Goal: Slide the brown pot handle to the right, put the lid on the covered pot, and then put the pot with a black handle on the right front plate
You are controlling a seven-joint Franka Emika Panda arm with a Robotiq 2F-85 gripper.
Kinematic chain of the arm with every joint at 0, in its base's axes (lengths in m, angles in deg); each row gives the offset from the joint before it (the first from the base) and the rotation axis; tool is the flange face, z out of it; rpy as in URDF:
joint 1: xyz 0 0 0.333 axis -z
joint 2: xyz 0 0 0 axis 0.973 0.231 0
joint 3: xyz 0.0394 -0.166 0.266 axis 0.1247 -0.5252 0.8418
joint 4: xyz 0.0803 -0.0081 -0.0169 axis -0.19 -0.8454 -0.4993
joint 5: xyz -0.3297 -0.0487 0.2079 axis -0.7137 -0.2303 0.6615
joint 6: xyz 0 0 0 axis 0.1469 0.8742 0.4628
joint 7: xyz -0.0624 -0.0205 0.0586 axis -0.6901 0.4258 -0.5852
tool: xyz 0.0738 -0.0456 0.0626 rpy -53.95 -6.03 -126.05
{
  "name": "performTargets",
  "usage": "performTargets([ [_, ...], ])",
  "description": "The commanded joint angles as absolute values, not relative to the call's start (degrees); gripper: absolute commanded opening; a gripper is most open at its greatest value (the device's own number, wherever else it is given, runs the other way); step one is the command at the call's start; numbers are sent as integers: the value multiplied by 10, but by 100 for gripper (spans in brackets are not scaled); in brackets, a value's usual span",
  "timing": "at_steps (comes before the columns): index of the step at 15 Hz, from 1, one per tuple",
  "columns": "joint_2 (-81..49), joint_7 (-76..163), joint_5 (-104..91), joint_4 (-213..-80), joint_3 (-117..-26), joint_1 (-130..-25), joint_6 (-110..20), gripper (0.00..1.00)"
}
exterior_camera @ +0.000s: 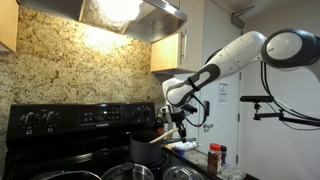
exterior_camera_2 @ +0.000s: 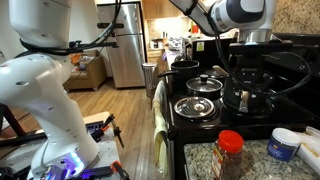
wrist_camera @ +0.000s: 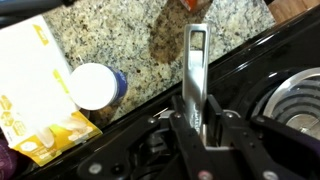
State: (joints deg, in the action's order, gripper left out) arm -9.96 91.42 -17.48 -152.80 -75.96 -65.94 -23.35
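Over the stove (wrist_camera: 110,140), hand (wrist_camera: 200,118) clamped on the brown pot handle (wrist_camera: 196,60) — its base hidden beneath the hand

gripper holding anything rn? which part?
Yes. The gripper is clamped across the pot handle, on the straight shaft, well back from its free end.

The pot handle (wrist_camera: 196,55) juts from the stove (wrist_camera: 285,60) across its edge and out over the counter (wrist_camera: 110,35). Near that edge a tub (wrist_camera: 95,87) sits just beside a box (wrist_camera: 30,90) (the box on the side away from the handle). In an exterior view a spice jar (exterior_camera_2: 230,155) stands on the counter beside the tub, with a lidded pot (exterior_camera_2: 205,83) on the stove behind.
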Motion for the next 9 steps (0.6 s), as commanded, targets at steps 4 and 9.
performTargets([
  [4,-104,946,-183,-1525,-759,-633,-226,14],
  [9,-104,982,-183,-1527,-762,-612,-236,14],
])
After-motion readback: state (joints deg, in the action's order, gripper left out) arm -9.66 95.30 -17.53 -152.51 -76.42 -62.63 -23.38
